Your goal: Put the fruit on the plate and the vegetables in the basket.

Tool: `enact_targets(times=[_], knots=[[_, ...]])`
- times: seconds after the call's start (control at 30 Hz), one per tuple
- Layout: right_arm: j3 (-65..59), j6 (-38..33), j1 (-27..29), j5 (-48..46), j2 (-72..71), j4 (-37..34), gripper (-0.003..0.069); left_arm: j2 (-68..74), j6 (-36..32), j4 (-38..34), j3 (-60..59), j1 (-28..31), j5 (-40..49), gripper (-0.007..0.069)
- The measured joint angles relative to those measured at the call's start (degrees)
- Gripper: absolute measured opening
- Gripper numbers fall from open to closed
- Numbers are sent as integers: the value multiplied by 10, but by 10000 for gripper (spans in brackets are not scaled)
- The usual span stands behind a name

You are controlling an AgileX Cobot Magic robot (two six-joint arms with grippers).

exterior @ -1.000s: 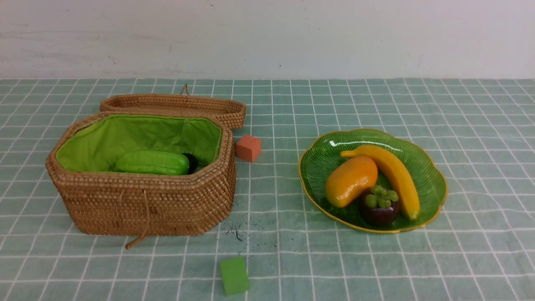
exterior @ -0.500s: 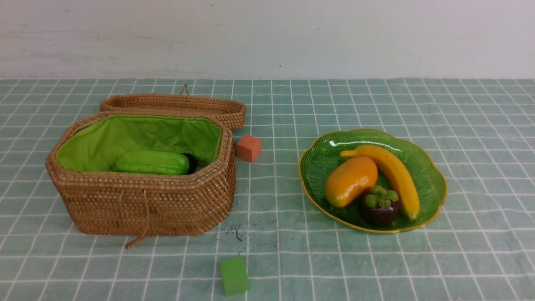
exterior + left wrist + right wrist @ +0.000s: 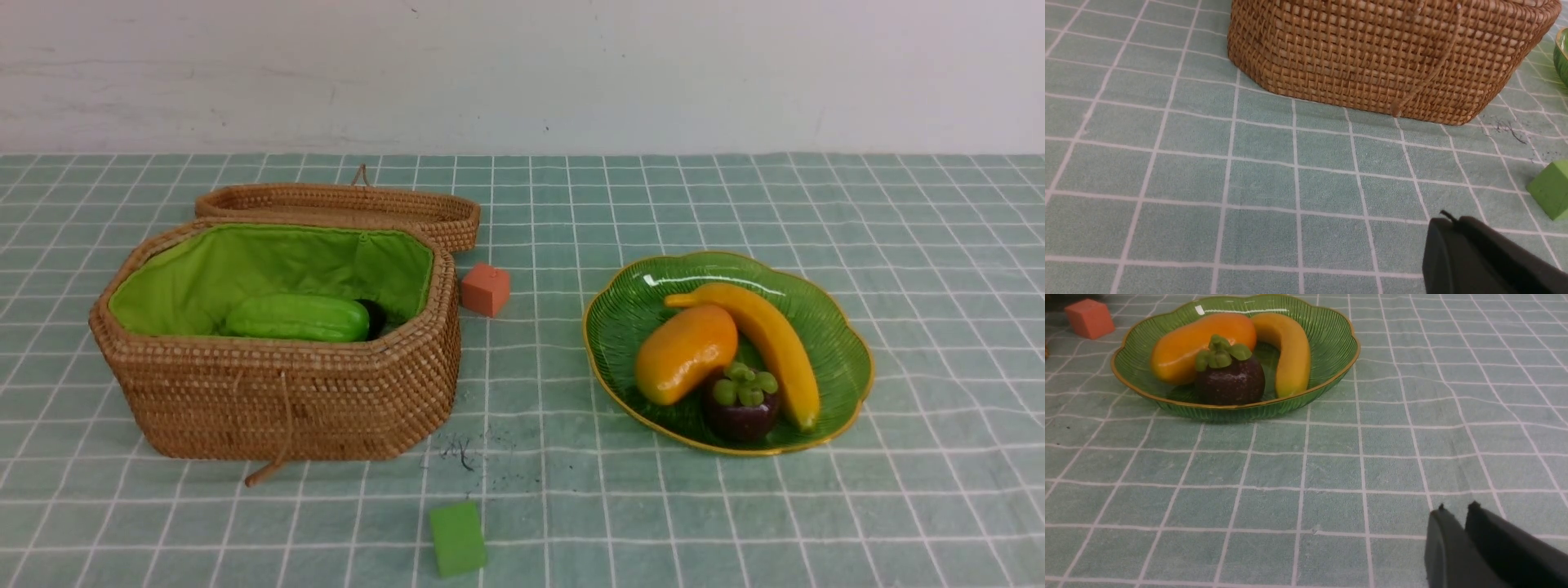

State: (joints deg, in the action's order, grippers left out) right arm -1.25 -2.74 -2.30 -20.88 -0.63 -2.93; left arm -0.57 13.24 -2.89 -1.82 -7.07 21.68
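The green leaf-shaped plate holds the yellow banana, the orange mango and the purple mangosteen; all show in the right wrist view. The open wicker basket holds the light green gourd with a dark shape behind it; the carrot is hidden. My left gripper is shut and empty, low over the cloth in front of the basket. My right gripper is shut and empty, over the cloth in front of the plate. Neither gripper shows in the front view.
A small orange cube sits between basket and plate. A small green cube lies on the cloth in front of the basket, also in the left wrist view. The basket's lid lies behind it. A white wall bounds the far side.
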Motion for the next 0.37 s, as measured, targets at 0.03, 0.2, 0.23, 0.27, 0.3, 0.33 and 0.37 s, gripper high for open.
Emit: enact_targets(times=[0.03,0.2,0.23,0.27,0.3,0.33,0.37], knots=[[0,0,0,0,0,0,83,0,0,0,0,0,0,-10],[0,0,0,0,0,-1,89,0,0,0,0,0,0,-6],[0,0,0,0,0,-1,90,0,0,0,0,0,0,-5],[0,0,0,0,0,-1,92,0,0,0,0,0,0,-3],[0,0,0,0,0,-1,92,0,0,0,0,0,0,-3],[0,0,0,0,0,-1,94,0,0,0,0,0,0,-2],[0,0,0,0,0,-1,96,0,0,0,0,0,0,-2]])
